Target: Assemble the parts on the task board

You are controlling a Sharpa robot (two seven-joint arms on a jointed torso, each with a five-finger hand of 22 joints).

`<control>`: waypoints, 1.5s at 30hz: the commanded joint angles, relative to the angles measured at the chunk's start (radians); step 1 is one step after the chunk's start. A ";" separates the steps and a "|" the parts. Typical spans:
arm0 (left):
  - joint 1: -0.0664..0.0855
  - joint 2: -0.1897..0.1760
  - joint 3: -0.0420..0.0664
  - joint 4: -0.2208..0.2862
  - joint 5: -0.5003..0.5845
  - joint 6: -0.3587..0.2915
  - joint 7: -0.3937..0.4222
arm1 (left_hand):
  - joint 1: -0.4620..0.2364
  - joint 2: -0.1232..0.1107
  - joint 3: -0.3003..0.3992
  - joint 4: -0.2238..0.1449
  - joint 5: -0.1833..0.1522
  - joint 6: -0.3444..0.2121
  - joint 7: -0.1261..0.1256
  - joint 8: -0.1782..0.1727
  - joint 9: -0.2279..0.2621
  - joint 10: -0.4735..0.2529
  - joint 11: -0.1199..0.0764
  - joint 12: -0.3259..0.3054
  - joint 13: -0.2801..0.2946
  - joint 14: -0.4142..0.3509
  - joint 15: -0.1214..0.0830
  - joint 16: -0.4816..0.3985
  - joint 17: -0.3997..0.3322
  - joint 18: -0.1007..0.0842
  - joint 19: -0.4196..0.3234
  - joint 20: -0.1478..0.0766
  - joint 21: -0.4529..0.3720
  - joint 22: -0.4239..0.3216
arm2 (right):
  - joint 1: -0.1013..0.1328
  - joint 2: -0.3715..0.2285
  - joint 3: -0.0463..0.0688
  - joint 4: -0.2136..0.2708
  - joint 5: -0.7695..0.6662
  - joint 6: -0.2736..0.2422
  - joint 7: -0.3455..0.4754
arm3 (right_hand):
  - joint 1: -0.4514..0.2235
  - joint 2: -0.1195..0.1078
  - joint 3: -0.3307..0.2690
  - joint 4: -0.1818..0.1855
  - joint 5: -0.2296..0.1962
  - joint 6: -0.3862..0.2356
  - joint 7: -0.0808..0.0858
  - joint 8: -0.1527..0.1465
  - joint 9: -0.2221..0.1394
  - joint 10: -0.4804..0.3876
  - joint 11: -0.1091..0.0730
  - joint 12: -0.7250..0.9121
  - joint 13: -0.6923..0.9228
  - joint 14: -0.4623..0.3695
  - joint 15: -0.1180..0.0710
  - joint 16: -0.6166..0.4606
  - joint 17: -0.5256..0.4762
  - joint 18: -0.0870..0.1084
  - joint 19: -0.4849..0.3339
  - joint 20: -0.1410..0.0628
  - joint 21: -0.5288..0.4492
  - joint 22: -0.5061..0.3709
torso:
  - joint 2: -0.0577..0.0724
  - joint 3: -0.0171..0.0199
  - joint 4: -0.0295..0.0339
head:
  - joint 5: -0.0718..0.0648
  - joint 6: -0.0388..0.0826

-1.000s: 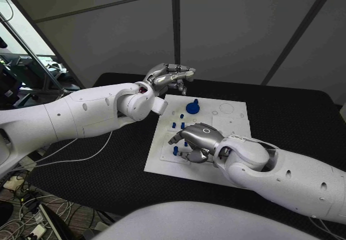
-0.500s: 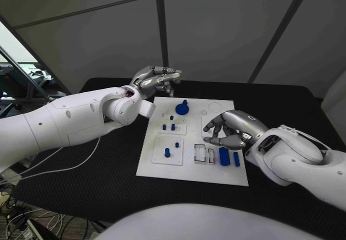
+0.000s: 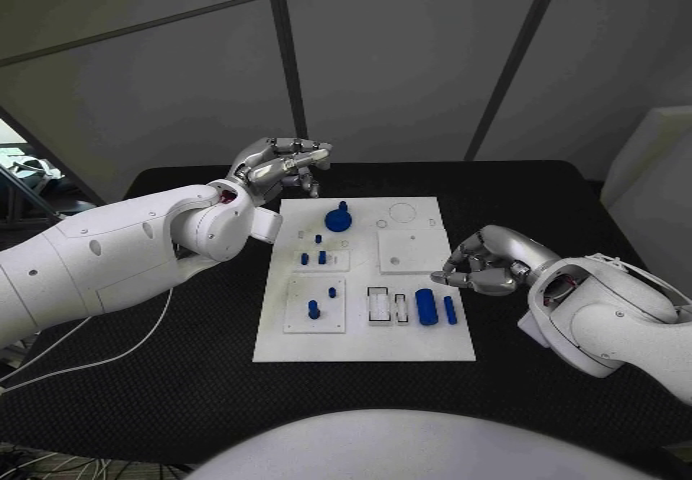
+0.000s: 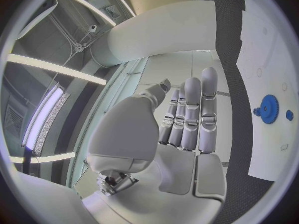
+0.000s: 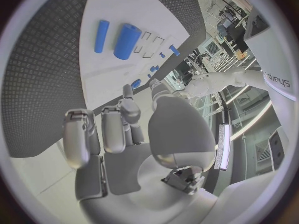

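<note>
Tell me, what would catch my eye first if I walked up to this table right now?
Probably the white task board in the middle of the black table, dotted with small blue parts, the boldest being a round blue gear-like piece near its far edge. Then the two silver hands: the left hand is raised beyond the board's far left corner, and the right hand hangs curled at the board's right edge, holding nothing that I can see.
</note>
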 commanded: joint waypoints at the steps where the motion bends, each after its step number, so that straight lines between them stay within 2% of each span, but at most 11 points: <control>1: 0.001 0.000 0.001 0.002 0.003 0.010 0.008 | 0.004 0.003 -0.006 0.000 0.003 -0.004 -0.001 0.003 0.001 -0.007 -0.001 0.005 -0.002 -0.005 -0.001 0.004 -0.001 -0.004 0.002 0.004 -0.007 -0.001 | -0.013 0.000 -0.002 0.010 -0.008 0.041 -0.124 | -0.001 0.005 -0.027 0.017 -0.005 -0.013 0.003 0.008 0.010 0.011 0.002 0.025 0.035 0.054 0.001 0.013 0.021 -0.007 0.071 0.004 0.007 0.207 | -0.002 -0.0007 -0.0005 | -0.004 -0.002; 2: 0.001 0.000 0.001 0.002 0.003 0.010 0.008 | 0.004 0.003 -0.006 0.000 0.003 -0.004 -0.001 0.003 0.001 -0.007 -0.001 0.005 -0.002 -0.005 -0.001 0.004 -0.001 -0.004 0.002 0.004 -0.007 -0.001 | -0.020 0.001 -0.002 0.011 -0.013 0.047 -0.137 | -0.002 0.005 -0.037 0.025 -0.005 -0.017 0.004 0.010 0.014 0.011 0.003 0.030 0.044 0.055 0.001 0.018 0.029 -0.007 0.072 0.004 0.007 0.208 | -0.001 -0.0012 0.0023 | -0.008 -0.002; 4: 0.001 0.000 0.000 0.003 0.003 0.010 0.008 | 0.004 0.003 -0.006 0.000 0.003 -0.004 -0.001 0.003 0.001 -0.007 -0.001 0.005 -0.002 -0.005 -0.001 0.004 -0.001 -0.004 0.002 0.004 -0.007 -0.001 | -0.030 0.007 -0.003 0.010 -0.022 0.054 -0.157 | -0.004 0.005 -0.055 0.041 -0.004 -0.022 0.005 0.015 0.022 0.010 0.004 0.036 0.055 0.056 0.003 0.025 0.039 -0.008 0.072 0.005 0.008 0.209 | 0.000 -0.0012 0.0041 | -0.011 0.000; 9: 0.001 -0.001 0.000 0.004 0.003 0.009 0.010 | 0.004 0.003 -0.006 0.000 0.003 -0.004 -0.001 0.003 0.001 -0.007 -0.001 0.005 -0.002 -0.005 -0.001 0.004 -0.001 -0.004 0.002 0.004 -0.007 -0.001 | -0.044 0.030 -0.004 0.005 -0.057 0.053 -0.183 | -0.004 0.005 -0.073 0.054 0.000 -0.028 0.005 0.021 0.031 0.008 0.005 0.038 0.064 0.055 0.003 0.029 0.045 -0.008 0.073 0.006 0.009 0.210 | 0.001 0.0005 0.0034 | -0.008 0.000; 15: 0.001 -0.003 0.000 0.005 0.003 0.009 0.010 | 0.004 0.003 -0.006 0.000 0.003 -0.004 -0.001 0.003 0.001 -0.007 -0.001 0.005 -0.002 -0.005 -0.001 0.004 -0.001 -0.004 0.002 0.004 -0.007 -0.001 | -0.051 0.054 -0.005 -0.002 -0.078 0.047 -0.192 | -0.003 0.007 -0.079 0.058 0.004 -0.029 0.005 0.023 0.035 0.010 0.005 0.041 0.071 0.055 0.003 0.030 0.046 -0.008 0.074 0.007 0.009 0.211 | 0.001 -0.0003 0.0039 | -0.006 0.001; 20: 0.001 -0.004 0.000 0.005 0.003 0.009 0.009 | 0.004 0.003 -0.006 0.000 0.003 -0.004 -0.001 0.003 0.001 -0.007 -0.001 0.005 -0.002 -0.005 -0.001 0.004 -0.001 -0.004 0.002 0.004 -0.007 -0.001 | -0.052 0.062 -0.005 -0.006 -0.089 0.049 -0.195 | -0.002 0.008 -0.081 0.058 0.005 -0.029 0.005 0.025 0.036 0.011 0.005 0.044 0.075 0.055 0.003 0.031 0.048 -0.008 0.074 0.007 0.010 0.212 | 0.001 -0.0004 0.0010 | -0.002 -0.001; 34: 0.001 -0.006 0.000 0.006 0.003 0.009 0.008 | 0.004 0.002 -0.009 0.000 0.003 -0.005 -0.001 0.006 0.000 -0.008 -0.001 0.008 -0.002 -0.006 -0.001 0.004 -0.002 -0.004 0.001 0.004 -0.008 -0.002 | -0.057 0.097 -0.005 -0.036 -0.093 0.123 -0.227 | -0.004 0.012 -0.094 0.060 0.007 -0.030 0.004 0.033 0.046 0.012 0.004 0.047 0.083 0.055 0.003 0.034 0.052 -0.009 0.075 0.007 0.011 0.214 | 0.001 -0.0003 0.0030 | -0.002 -0.006; 45: 0.002 -0.008 0.000 0.008 0.003 0.009 0.007 | 0.004 0.002 -0.009 0.000 0.003 -0.005 -0.001 0.006 0.000 -0.008 -0.001 0.008 -0.002 -0.006 -0.001 0.004 -0.002 -0.004 0.001 0.004 -0.008 -0.002 | -0.076 0.135 -0.007 -0.069 -0.094 0.162 -0.230 | 0.007 0.022 -0.099 0.057 0.010 -0.030 0.002 0.041 0.055 0.013 0.003 0.049 0.091 0.056 0.003 0.037 0.058 -0.010 0.077 0.007 0.013 0.217 | 0.001 -0.0008 0.0023 | 0.002 -0.011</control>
